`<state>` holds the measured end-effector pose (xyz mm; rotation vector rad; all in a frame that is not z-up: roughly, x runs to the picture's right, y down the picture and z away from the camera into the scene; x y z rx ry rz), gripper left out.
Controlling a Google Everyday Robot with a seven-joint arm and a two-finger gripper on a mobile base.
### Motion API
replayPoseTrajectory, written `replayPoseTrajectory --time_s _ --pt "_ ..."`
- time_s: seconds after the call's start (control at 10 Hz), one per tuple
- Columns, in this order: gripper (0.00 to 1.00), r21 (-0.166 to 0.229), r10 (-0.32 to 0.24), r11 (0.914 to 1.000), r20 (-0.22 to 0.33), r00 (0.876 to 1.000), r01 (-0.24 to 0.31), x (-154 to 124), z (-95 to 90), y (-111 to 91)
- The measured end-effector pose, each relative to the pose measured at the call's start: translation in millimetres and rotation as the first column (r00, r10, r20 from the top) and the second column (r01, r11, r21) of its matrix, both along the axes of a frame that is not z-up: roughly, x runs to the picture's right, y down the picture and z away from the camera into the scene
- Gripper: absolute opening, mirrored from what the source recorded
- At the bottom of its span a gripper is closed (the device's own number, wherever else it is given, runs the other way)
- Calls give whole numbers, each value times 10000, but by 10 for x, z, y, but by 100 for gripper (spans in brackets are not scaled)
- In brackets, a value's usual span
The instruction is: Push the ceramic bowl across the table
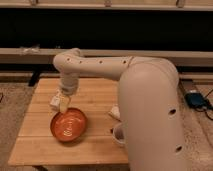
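Bowl [68, 125] on table [100, 90] lies just camera-side of gripper [64, 104], at its far rim; grip state untellable.

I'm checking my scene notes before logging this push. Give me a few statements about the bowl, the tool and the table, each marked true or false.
1. The glossy orange-red ceramic bowl rests on the light wooden plank table. True.
2. The bowl lies upside down. False: it is upright, with its ringed inside showing.
3. The robot's tool is at the bowl's far rim. True.
4. A small white cup stands inside the bowl. False: the cup stands on the table, apart from the bowl, toward the picture's right.
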<state>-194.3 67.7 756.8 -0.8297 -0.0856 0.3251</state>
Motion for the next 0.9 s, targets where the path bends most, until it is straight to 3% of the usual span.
replayPoseTrajectory --time_s 0.2,0.5,0.9 --pt "80 -73 -283 9996 -97 9996 282 -33 35 52" --pt "80 -262 -637 9977 -359 9973 628 -78 158 377" --pt "80 -890 -1130 9900 -379 9929 1093 -106 199 857"
